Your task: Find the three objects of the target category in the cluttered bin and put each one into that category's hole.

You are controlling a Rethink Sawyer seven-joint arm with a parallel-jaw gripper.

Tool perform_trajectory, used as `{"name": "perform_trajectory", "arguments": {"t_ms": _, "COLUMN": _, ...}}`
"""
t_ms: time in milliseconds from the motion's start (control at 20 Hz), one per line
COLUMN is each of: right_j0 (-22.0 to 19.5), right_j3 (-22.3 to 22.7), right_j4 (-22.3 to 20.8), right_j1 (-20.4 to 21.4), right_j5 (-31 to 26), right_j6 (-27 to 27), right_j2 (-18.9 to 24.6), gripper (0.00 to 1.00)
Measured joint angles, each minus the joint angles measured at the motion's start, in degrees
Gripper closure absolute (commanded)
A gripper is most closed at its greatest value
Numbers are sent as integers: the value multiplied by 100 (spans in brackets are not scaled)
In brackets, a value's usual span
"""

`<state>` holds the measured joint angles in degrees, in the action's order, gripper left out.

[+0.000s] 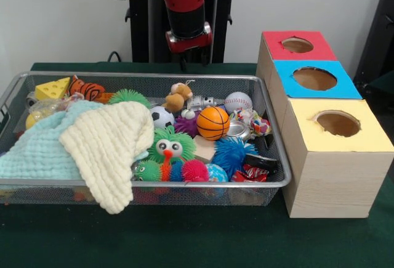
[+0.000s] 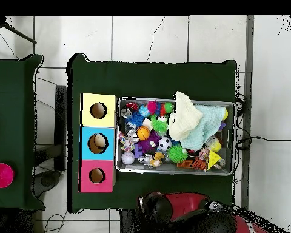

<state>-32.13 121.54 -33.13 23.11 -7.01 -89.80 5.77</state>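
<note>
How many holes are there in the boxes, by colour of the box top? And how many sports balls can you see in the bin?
Red-topped hole: 1
Blue-topped hole: 1
Yellow-topped hole: 1
Sports balls: 3, the basketball, the baseball and the soccer ball
Total: 6

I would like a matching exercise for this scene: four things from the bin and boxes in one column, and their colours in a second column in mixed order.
Things:
1. basketball
2. cheese wedge toy
3. middle box top
4. baseball

Colours:
A. white
B. blue
C. orange
D. yellow

Pairs: 1-C, 2-D, 3-B, 4-A
</note>
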Motion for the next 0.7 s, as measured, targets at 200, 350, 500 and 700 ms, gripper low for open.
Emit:
{"name": "perform_trajectory", "arguments": {"t_ms": 200, "right_j0": 482, "right_j3": 22, "right_j4": -2, "right_j1": -74, "right_j5": 510, "right_j6": 0, "right_j2": -482, "gripper": 0}}
{"name": "perform_trajectory", "arguments": {"t_ms": 350, "right_j0": 759, "right_j3": 32, "right_j4": 1, "right_j1": -166, "right_j5": 960, "right_j6": 0, "right_j2": -720, "gripper": 0}}
{"name": "perform_trajectory", "arguments": {"t_ms": 500, "right_j0": 932, "right_j3": 51, "right_j4": -6, "right_j1": -485, "right_j5": 1775, "right_j6": 0, "right_j2": -976, "gripper": 0}}
{"name": "perform_trajectory", "arguments": {"t_ms": 700, "right_j0": 878, "right_j3": 139, "right_j4": -11, "right_j1": -593, "right_j5": 2271, "right_j6": 0, "right_j2": -1101, "gripper": 0}}
